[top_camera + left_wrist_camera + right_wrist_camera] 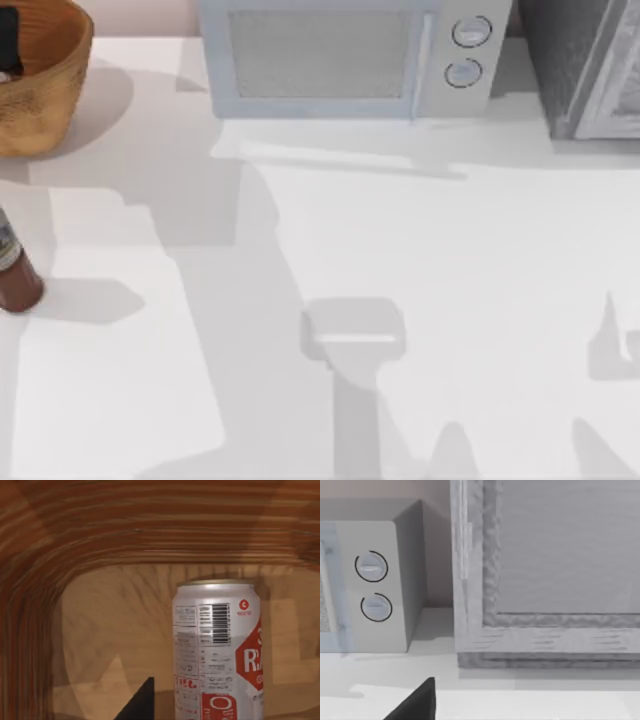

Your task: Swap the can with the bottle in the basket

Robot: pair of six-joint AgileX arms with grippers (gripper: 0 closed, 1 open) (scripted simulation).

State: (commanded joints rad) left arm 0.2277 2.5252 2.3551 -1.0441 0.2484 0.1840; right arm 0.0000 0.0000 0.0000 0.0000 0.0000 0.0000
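The wicker basket (45, 90) stands at the far left corner of the table, cut off by the top view's edge. Inside it, the left wrist view shows the white can (217, 650) with a red label standing upright on the basket's floor, ringed by the woven wall (100, 530). My left gripper (8, 45) reaches into the basket as a dark shape, close beside the can. The dark reddish-brown bottle (15, 275) with a grey band stands upright on the table at the left edge, nearer the front than the basket.
A pale microwave (350, 55) with two round knobs stands along the back edge. A grey cabinet (590, 65) fills the back right corner, and the right wrist view faces it (550, 580). My right gripper (417, 702) is parked at the right.
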